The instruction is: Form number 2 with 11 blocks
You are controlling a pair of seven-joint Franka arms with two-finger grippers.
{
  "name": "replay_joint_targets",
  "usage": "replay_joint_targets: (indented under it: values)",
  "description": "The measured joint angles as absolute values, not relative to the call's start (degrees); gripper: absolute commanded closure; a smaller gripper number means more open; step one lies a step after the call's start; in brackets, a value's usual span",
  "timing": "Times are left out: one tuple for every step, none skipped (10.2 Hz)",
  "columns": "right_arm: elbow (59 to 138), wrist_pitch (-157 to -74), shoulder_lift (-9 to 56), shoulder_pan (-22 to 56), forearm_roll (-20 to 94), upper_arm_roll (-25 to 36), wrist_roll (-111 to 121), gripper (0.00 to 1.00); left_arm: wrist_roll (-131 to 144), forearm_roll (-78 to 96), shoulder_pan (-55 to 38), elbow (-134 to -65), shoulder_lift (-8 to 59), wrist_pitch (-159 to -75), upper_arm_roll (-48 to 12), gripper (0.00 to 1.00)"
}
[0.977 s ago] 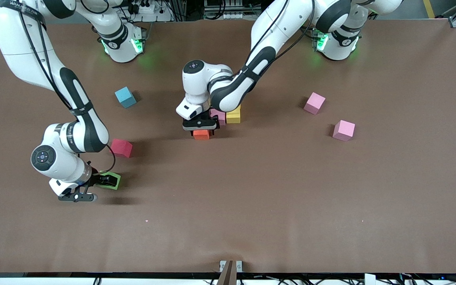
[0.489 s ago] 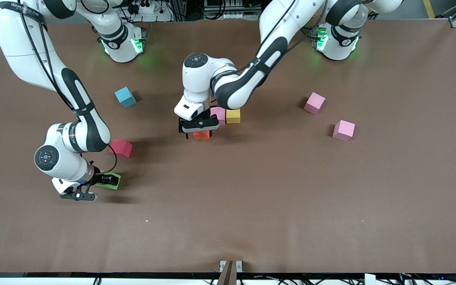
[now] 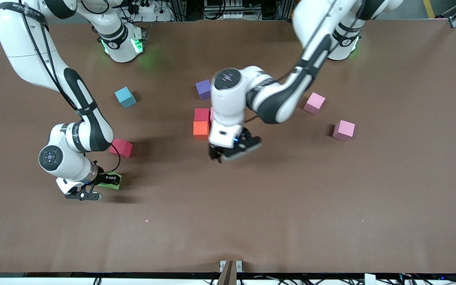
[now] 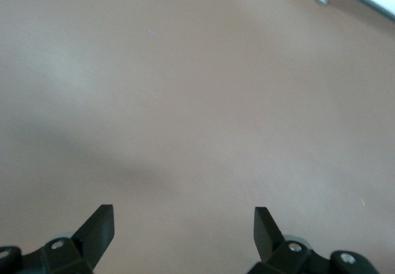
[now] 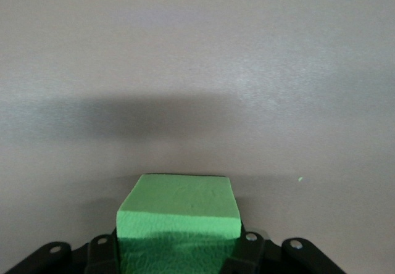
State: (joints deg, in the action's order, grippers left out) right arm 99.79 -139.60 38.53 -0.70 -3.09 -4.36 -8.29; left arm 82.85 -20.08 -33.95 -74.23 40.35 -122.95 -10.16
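My right gripper point(image 3: 105, 181) is shut on the green block point(image 3: 111, 181) low at the table, near the right arm's end; in the right wrist view the block point(image 5: 179, 212) fills the space between the fingers of the gripper point(image 5: 179, 246). My left gripper point(image 3: 232, 151) is open and empty over bare table, as the left wrist view point(image 4: 183, 224) shows. Beside it stands a cluster: an orange block point(image 3: 201, 130), a dark pink-red block point(image 3: 201, 114) touching it, and a purple block point(image 3: 203, 89) farther from the camera. The left arm hides other blocks there.
A blue block point(image 3: 125, 97) and a red block point(image 3: 121, 148) lie toward the right arm's end. Two pink blocks point(image 3: 314, 103) point(image 3: 343, 130) lie toward the left arm's end. The brown table point(image 3: 291, 206) stretches wide nearer the camera.
My left gripper let go of the orange block, rose and swung away over bare table nearer the camera, uncovering the purple and pink-red blocks. My right gripper with the green block barely shifted.
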Motion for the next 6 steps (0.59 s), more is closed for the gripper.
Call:
replay_joint_targets:
  values:
    - [99.16, -138.17, 38.12, -0.68, -3.10, -5.16, -8.30, 0.59, 82.66, -19.16, -31.90, -75.58, 38.97, -121.91, -10.19, 0.00]
    - [97.76, -134.16, 37.11, -0.74, -3.09, -6.02, -8.31, 0.58, 82.09, -18.15, -29.91, -77.88, 37.29, -121.52, -10.28, 0.00]
    - [96.45, -130.50, 35.56, -0.76, -3.10, -7.22, -8.33, 0.57, 81.50, -17.27, -27.95, -80.32, 35.62, -121.42, -10.54, 0.00]
    - [96.19, -128.74, 33.63, -0.51, -3.10, -8.59, -8.24, 0.56, 80.85, -16.57, -25.58, -82.98, 33.97, -121.36, -11.10, 0.00]
    - [96.27, -127.93, 32.12, 0.29, -3.10, -9.79, -8.25, 0.56, 80.73, -16.44, -23.20, -85.20, 32.78, -121.33, -11.98, 0.00]
    - [96.34, -127.69, 31.08, 2.10, -3.10, -10.67, -8.32, 0.55, 80.72, -16.43, -20.29, -87.29, 31.74, -121.32, -13.39, 0.00]
